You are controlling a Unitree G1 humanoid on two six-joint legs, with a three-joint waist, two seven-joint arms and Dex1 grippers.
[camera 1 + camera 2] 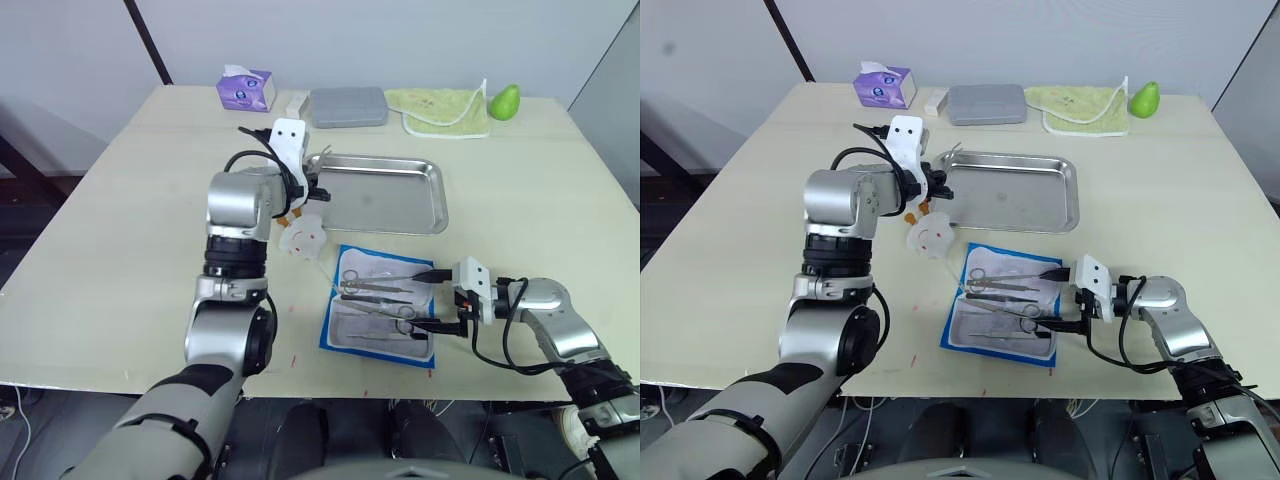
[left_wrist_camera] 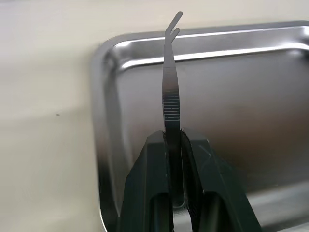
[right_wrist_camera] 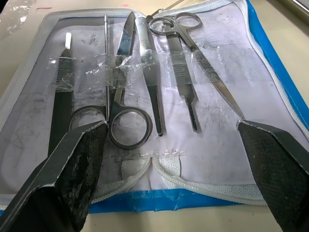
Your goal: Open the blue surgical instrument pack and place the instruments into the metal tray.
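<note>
On the pale table (image 1: 120, 260), your left gripper (image 2: 174, 137) pinches bent-tipped tweezers (image 2: 170, 72) pointing crosswise over the metal tray (image 1: 420, 215)'s left-end corner. Your right gripper (image 3: 169, 145) gapes wide, empty, at the opened blue surgical instrument pack (image 1: 345, 330) near the front edge, instruments (image 3: 145, 72) lying lengthwise. A grey case (image 1: 347, 106) sits at the far edge.

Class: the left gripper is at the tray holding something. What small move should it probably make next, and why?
Probably lower a little and open. The left gripper is shut on curved tweezers held over the metal tray, near its corner, so releasing should drop them inside.
</note>
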